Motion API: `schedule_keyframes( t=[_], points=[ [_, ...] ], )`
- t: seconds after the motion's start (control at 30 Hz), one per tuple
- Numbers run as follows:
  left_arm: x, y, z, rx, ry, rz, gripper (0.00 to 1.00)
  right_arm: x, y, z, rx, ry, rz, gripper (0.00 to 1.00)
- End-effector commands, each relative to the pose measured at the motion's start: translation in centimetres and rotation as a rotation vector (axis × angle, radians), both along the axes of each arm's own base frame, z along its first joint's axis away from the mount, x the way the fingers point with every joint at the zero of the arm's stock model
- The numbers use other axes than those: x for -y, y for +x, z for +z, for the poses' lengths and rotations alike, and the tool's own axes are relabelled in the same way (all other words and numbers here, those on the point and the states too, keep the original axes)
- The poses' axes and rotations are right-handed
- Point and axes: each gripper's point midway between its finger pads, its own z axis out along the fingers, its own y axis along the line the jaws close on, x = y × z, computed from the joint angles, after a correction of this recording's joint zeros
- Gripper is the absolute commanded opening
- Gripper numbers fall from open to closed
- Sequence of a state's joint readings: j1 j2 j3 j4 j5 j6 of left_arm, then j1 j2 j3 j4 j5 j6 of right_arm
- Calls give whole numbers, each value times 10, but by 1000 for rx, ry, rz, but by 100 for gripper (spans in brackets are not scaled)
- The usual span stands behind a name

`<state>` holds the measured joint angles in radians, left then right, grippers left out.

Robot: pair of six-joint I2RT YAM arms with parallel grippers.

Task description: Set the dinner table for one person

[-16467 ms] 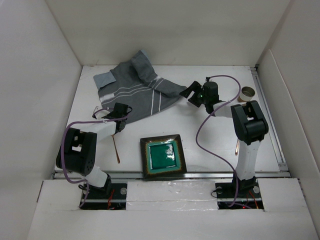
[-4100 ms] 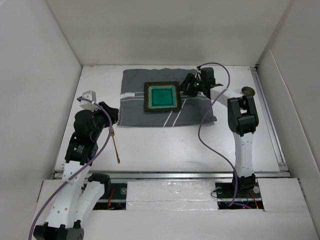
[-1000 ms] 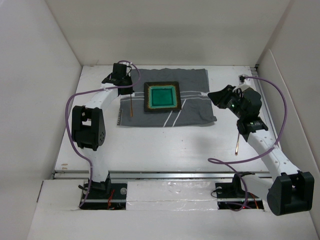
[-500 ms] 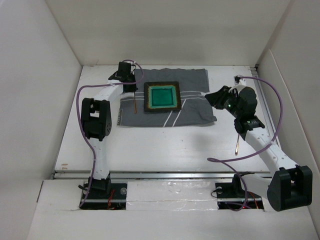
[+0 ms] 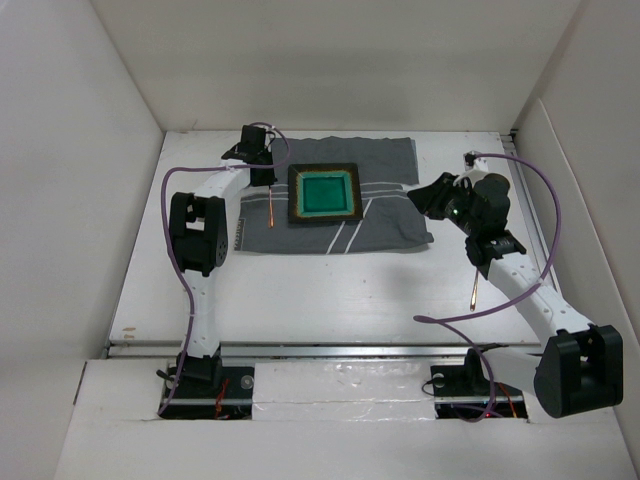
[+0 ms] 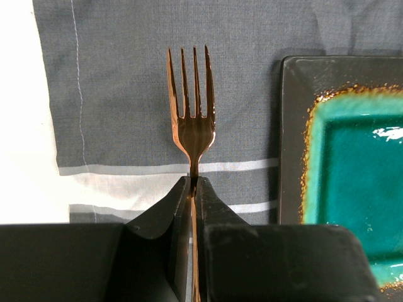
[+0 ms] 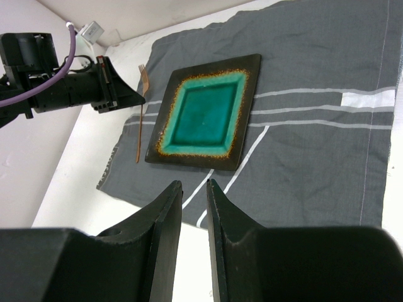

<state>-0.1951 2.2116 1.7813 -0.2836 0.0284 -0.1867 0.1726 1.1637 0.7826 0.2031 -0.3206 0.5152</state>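
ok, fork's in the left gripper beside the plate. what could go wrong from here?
1. The fork is clamped in the left gripper close beside the plate; a skewed release might leave it on the rim.
2. The gripper works over the loose cloth; snagging it on retreat could shift the plate.
3. A second copper utensil lies beside the right arm, which might knock it.
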Motion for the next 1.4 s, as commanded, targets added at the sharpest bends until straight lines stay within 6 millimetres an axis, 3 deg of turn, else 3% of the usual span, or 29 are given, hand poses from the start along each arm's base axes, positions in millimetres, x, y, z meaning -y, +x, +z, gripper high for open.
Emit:
schedule_keyframes(
  t=[0.0, 0.4, 0.6, 0.7, 0.73, 0.77, 0.9, 0.93, 1.0, 1.03, 1.1, 1.13, 1.2, 1.23, 1.27, 1.3, 1.33, 1.37],
  points=[
    [3, 11, 13, 46, 4, -20, 0, -2, 7, 27, 94, -10, -2, 28],
    [1, 16, 8, 39, 3, 11, 1, -4, 6, 28, 96, -15, 0, 28],
    [-4, 17, 22, 61, 17, 42, 23, -4, 6, 29, 101, -17, 1, 27],
    [-2, 19, 39, 90, -4, 42, 29, -7, 4, 31, 109, -22, 11, 15],
    [-1, 19, 51, 109, -17, 44, 30, -6, 5, 30, 109, -26, 7, 3],
    [0, 19, 58, 121, -22, 46, 30, -6, 5, 31, 110, -29, 4, 0],
    [11, 12, 109, 191, -101, 9, 25, -6, 7, 28, 102, -54, -22, 0],
    [16, 6, 138, 233, -136, -12, 21, -2, 9, 26, 97, -63, -44, 0],
    [27, -10, 163, 246, -179, -50, 3, 2, 11, 23, 89, -72, -69, 0],
    [35, -30, 185, 267, -207, -85, 0, 5, 11, 21, 80, -79, -84, 0],
    [44, -56, 201, 294, -224, -114, 0, 6, 8, 26, 86, -82, -97, 0],
    [46, -87, 211, 315, -230, -126, 0, 11, 6, 24, 73, -96, -119, 0],
    [70, -121, 225, 369, -280, -186, 0, 18, -3, 30, 78, -109, -157, 0],
    [88, -177, 231, 389, -322, -260, 0, 33, -14, 6, 14, -150, -216, 0],
    [89, -176, 233, 401, -326, -261, 0, 33, -14, 6, 13, -151, -216, 0],
    [89, -202, 260, 461, -371, -290, 0, 37, -25, -10, -45, -178, -216, 0],
    [94, -223, 242, 417, -396, -330, 0, 58, -34, -18, -60, -214, -313, 0],
    [94, -236, 242, 419, -421, -355, 0, 67, -41, -26, -88, -231, -350, 0]
  ],
)
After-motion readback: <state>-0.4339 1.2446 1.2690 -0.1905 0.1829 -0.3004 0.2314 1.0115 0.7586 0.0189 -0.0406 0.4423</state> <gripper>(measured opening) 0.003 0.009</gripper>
